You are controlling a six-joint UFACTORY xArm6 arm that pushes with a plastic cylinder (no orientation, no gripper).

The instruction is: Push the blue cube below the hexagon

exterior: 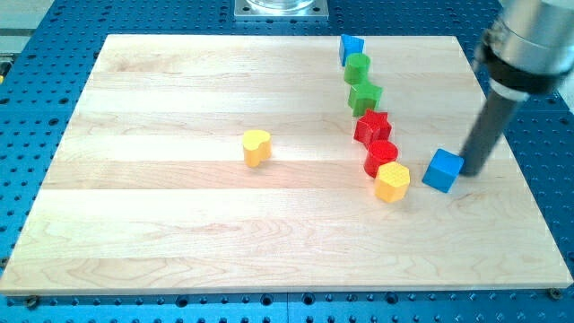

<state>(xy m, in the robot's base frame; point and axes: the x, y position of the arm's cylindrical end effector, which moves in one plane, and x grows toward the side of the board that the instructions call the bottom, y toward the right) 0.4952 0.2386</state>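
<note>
The blue cube (pixel 442 170) sits on the wooden board at the view's right. The yellow hexagon (pixel 392 182) lies just to its left, a small gap between them. My tip (pixel 472 170) rests on the board right next to the cube's right side, touching or nearly touching it. The dark rod rises from there toward the view's top right.
A chain of blocks runs up from the hexagon: a red cylinder (pixel 381 156), a red star (pixel 372 126), a green star (pixel 365 96), a green cylinder (pixel 358 67) and a second blue block (pixel 351 48) at the top edge. A yellow heart (pixel 256 147) lies mid-board. The board's right edge (pixel 516 166) is close to my tip.
</note>
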